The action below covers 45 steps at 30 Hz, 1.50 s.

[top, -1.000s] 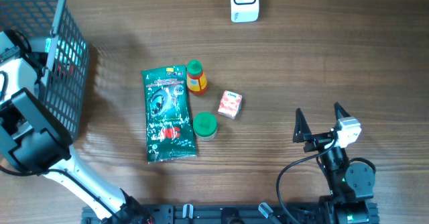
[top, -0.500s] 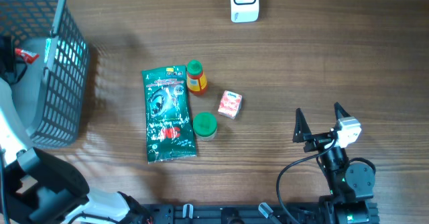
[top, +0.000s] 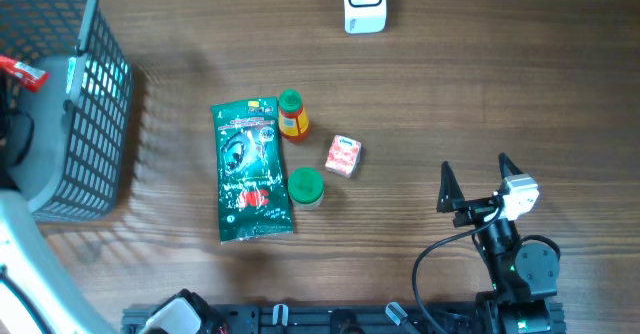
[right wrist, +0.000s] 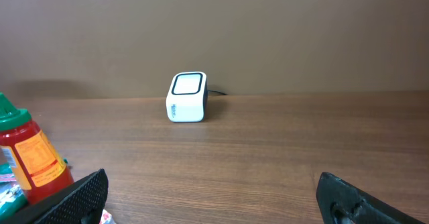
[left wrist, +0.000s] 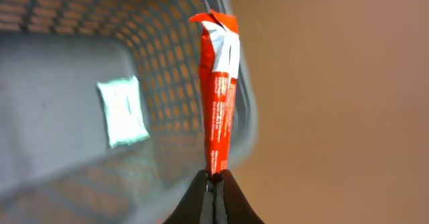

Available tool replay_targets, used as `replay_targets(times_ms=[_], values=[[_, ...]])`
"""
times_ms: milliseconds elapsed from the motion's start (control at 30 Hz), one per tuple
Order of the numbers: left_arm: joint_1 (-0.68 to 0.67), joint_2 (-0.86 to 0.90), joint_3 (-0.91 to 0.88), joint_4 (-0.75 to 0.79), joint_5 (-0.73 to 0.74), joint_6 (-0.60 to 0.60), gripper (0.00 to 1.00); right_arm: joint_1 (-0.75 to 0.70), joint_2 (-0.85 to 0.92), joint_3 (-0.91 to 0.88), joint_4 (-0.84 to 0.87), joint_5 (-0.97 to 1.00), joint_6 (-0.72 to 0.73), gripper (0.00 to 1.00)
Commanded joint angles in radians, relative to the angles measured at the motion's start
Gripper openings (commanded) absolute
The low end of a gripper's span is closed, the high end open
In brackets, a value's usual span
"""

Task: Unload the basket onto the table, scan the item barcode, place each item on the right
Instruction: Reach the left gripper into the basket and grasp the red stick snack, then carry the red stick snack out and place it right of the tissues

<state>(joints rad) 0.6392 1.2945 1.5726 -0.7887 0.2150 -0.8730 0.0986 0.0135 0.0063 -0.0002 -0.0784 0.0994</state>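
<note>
My left gripper (left wrist: pixel 215 180) is shut on the lower end of a slim red-orange packet (left wrist: pixel 218 96), which stands upright from the fingertips. Behind it lie the grey mesh basket (left wrist: pixel 167 56) and the table. From overhead the packet (top: pixel 22 71) shows at the far left edge over the basket (top: pixel 95 104). The white barcode scanner (top: pixel 364 1) stands at the far edge of the table, and the right wrist view shows that scanner (right wrist: pixel 186 97) ahead. My right gripper (top: pixel 475 179) rests open and empty at the near right, apart from everything.
A green pouch (top: pixel 250 169), an orange bottle with a green cap (top: pixel 292 115), a small red-and-white box (top: pixel 343 155) and a green-lidded jar (top: pixel 305 186) lie mid-table. A pale label (left wrist: pixel 122 111) shows inside the basket. A black cable (top: pixel 440 259) loops beside the right arm.
The left arm has swung out toward the left edge of the overhead view, carrying the red-orange packet up and left over the basket. The right arm has not moved.
</note>
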Motion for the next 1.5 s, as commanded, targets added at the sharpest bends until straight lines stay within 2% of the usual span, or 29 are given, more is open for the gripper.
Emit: replay_targets(times_ms=[0, 133, 367, 700, 967, 1233, 1467], values=[[-0.066, -0.089, 0.005, -0.095, 0.099, 0.033, 0.04, 0.002, -0.009, -0.001, 0.003, -0.008, -0.014, 1.00], [-0.199, -0.148, 0.004, -0.207, 0.098, 0.124, 0.04, 0.002, -0.009, -0.001, 0.003, -0.009, -0.015, 1.00], [-0.470, -0.167, 0.004, -0.321, 0.098, 0.137, 0.04, 0.002, -0.009, -0.001, 0.003, -0.008, -0.015, 1.00], [-0.870, -0.077, 0.003, -0.316, 0.007, 0.132, 0.04, 0.002, -0.009, -0.001, 0.003, -0.009, -0.014, 1.00], [-1.148, 0.117, 0.003, -0.224, -0.007, 0.132, 0.04, 0.002, -0.009, -0.001, 0.003, -0.009, -0.015, 1.00], [-1.303, 0.315, 0.003, -0.111, -0.032, 0.106, 0.04, 0.002, -0.009, -0.001, 0.003, -0.008, -0.014, 1.00], [-1.345, 0.489, 0.003, -0.010, -0.075, 0.068, 0.04, 0.002, -0.009, -0.001, 0.003, -0.009, -0.015, 1.00]])
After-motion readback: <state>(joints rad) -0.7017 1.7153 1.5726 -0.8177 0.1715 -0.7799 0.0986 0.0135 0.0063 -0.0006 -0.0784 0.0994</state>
